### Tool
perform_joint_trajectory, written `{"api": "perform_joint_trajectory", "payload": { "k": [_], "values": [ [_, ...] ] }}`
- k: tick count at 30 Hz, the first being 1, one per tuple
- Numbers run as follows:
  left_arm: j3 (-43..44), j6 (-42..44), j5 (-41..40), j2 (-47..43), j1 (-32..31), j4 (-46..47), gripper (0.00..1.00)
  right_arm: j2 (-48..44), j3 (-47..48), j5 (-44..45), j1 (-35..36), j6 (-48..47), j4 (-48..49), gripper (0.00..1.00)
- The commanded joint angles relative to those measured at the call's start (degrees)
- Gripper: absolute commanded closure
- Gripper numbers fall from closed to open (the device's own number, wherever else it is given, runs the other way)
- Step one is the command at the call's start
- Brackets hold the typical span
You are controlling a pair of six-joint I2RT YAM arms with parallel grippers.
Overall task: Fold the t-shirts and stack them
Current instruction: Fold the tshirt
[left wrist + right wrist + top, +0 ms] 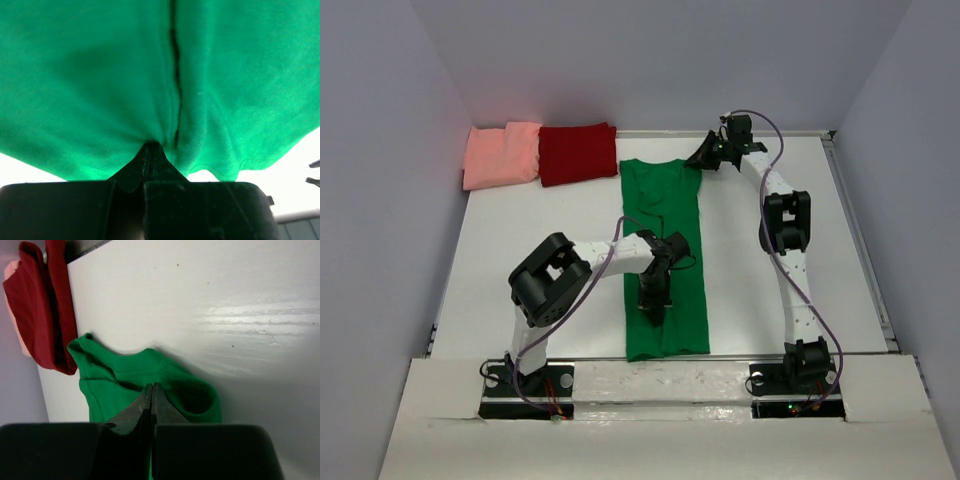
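Pinching green t-shirt (pixel 675 200) | left fingers (pixel 136 171) clamped mid-cloth | right fingers (pixel 134 413) clamped at shoulder

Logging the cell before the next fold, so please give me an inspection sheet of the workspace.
Surface: white glossy tabletop.
Job's things: bright green fabric t-shirt lying as a long narrow strip mid-table; salmon-pink folded fabric shirt and dark red folded fabric shirt side by side, far left.
Clutter: nothing seen.
Grippers: left claw shut on the green shirt's near half; right claw shut at its far right corner, hold unclear.
Cables: purple cable looped along each arm.
Surroundings: pale lilac walls.
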Motion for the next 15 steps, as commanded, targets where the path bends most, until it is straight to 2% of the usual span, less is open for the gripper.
{"api": "perform_joint_trajectory", "payload": {
  "k": [1, 5, 9, 10, 13, 14, 15],
  "values": [
    [0.1, -1.9, -0.7, 5.1, -2.8, 4.1, 1.00, 0.8, 3.8, -3.4, -0.4, 3.0, 7.3, 1.00],
    [2.3, -3.5, -6.9, 2.0, -2.7, 1.3, 1.00, -1.4, 3.8, -4.7, -0.4, 2.1, 10.1, 0.99],
    [7.2, -4.5, -13.7, -2.6, -0.7, -3.1, 1.00, -6.7, 3.3, -5.1, -2.2, 1.4, 11.4, 0.84],
    [8.6, -4.4, -14.5, -4.0, 0.0, -5.6, 1.00, -9.0, 3.5, -5.8, -3.2, 1.5, 11.4, 0.75],
    [16.1, -2.7, -20.5, -5.4, 3.3, -10.2, 1.00, -13.8, 2.2, -8.5, -4.3, 1.2, 11.3, 0.59],
    [18.3, -2.2, -21.6, -6.0, 4.2, -13.5, 0.99, -15.8, -0.5, -9.1, -5.1, 0.9, 11.0, 0.49],
    [22.5, -1.1, -23.7, -6.6, 6.1, -16.4, 0.98, -20.2, -4.0, -9.3, -5.8, -0.3, 9.2, 0.45]
  ]
}}
